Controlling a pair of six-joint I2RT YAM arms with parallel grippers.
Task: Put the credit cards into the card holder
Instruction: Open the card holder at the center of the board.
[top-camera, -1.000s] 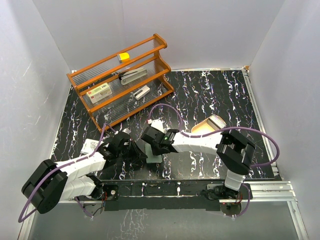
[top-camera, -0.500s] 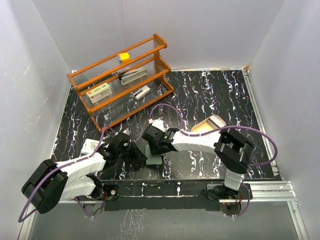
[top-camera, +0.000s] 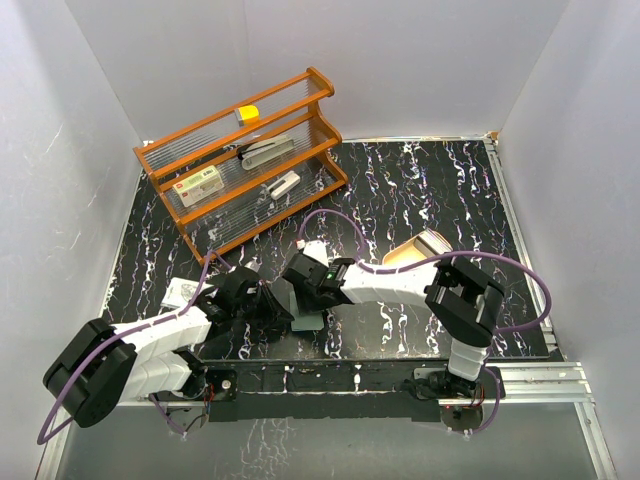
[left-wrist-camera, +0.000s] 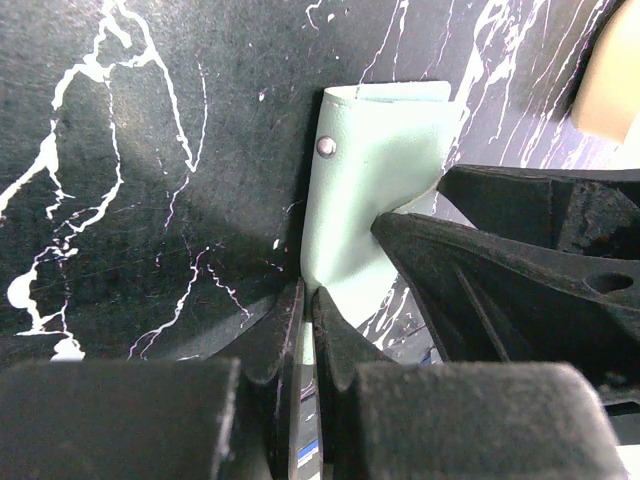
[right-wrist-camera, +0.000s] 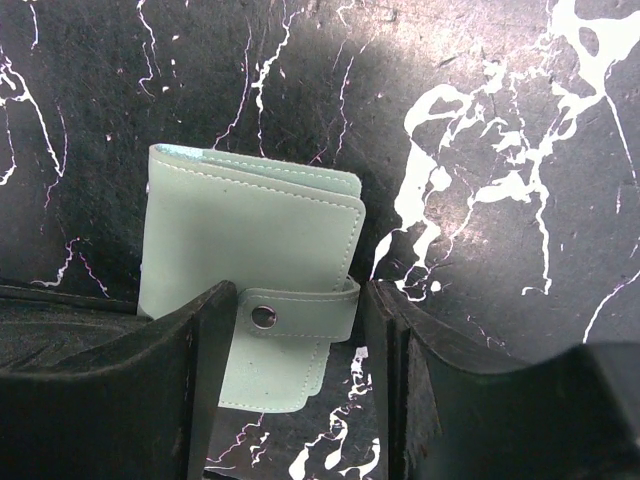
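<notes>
Seems to be the step of handling the holder's snap strap, judging from the layout. Pinches the edge of the card holder in the nearly closed left claw (left-wrist-camera: 308, 300).

Finds the pale mint-green, soft folding card holder (right-wrist-camera: 250, 230) lying flat on the black, white-veined, marble-look counter (right-wrist-camera: 500, 100), near the front edge between the two arms. Looks folded, with a narrow strap (right-wrist-camera: 320, 312) and small metal snap (right-wrist-camera: 263, 317) across its near part.

Brackets that near part with the right claw (right-wrist-camera: 300, 300): parted wider than the strap, one finger at each side, gripping nothing. Overlaps the holder's lower corner with one finger; leaves a sliver of counter between the strap end and the other. Contact at either pad: impossible to tell.

From the left wrist view, places the holder's edge between the left claw's tips and the rest ahead and slightly to their right, with a black finger of the right claw crossing its near edge.

Calls next, most likely, for steadying or reopening the holder with the right claw, with no open pocket on show, then fetching a card, lining its edge up with a slot and sliding it in flat. Risks shoving the light holder across the counter instead.
</notes>
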